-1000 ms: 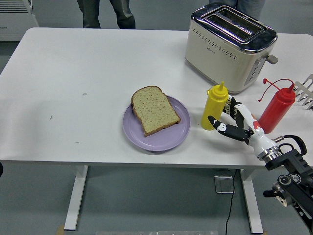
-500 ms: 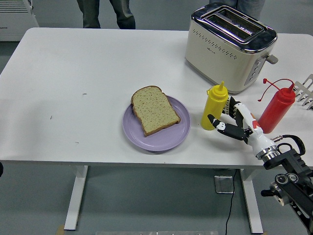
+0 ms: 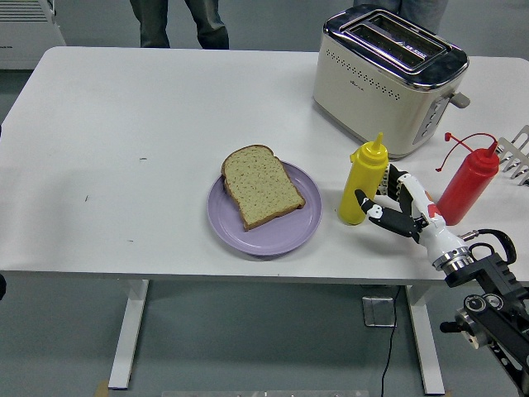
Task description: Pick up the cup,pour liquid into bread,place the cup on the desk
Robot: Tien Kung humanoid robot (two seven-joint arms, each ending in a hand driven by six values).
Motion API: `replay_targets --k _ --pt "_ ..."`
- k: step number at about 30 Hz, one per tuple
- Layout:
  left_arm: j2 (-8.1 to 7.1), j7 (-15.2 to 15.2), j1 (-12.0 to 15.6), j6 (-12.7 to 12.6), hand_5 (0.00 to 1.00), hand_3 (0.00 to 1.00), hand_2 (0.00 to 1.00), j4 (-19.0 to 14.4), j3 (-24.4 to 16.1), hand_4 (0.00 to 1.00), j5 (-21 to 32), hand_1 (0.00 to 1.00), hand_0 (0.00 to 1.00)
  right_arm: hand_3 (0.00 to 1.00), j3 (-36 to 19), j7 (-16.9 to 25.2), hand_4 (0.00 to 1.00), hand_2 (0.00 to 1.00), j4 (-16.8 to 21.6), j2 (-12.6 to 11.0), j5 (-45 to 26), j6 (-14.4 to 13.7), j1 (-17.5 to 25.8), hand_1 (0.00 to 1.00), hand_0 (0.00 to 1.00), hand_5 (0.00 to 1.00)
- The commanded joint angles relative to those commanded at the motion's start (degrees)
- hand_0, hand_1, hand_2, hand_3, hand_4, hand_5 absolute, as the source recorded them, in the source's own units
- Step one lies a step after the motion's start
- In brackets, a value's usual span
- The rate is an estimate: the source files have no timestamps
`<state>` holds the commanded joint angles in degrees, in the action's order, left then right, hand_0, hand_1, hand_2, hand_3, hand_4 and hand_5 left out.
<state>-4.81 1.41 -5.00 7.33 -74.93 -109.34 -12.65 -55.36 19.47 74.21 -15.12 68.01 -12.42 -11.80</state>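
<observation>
The right robot hand (image 3: 395, 207) is clamped on the yellow plastic squeeze bottle (image 3: 364, 181); pouring onto the brown bread slice (image 3: 260, 186) and setting it on the white desk (image 3: 124, 124) remain.

toaster (image 3: 387, 78): glossy metal top, matt cream body | bottles (image 3: 364, 180): smooth plastic | table (image 3: 149, 141): matt white | bread (image 3: 260, 187): rough
</observation>
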Motion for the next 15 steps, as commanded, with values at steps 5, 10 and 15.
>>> replay_targets --k 5,10,15 --pt "-0.01 0.01 0.02 0.0 0.998 0.818 0.859 -0.01 0.0 0.655 0.0 0.818 0.827 0.692 0.02 0.44 0.576 0.6 0.47 -0.15 -0.31 -0.37 0.09 0.598 0.538 0.104" --pt "0.01 0.0 0.08 -0.01 0.998 0.818 0.859 -0.01 -0.05 0.655 0.0 0.818 0.827 0.692 0.07 0.79 0.576 0.6 1.64 -0.33 -0.07 -0.51 0.17 0.598 0.538 0.104" --pt "0.05 0.01 0.1 0.01 0.998 0.818 0.859 -0.02 -0.12 0.655 -0.01 0.818 0.827 0.69 -0.05 0.76 0.582 0.597 3.2 -0.53 0.39 -0.48 0.42 0.595 0.532 0.11"
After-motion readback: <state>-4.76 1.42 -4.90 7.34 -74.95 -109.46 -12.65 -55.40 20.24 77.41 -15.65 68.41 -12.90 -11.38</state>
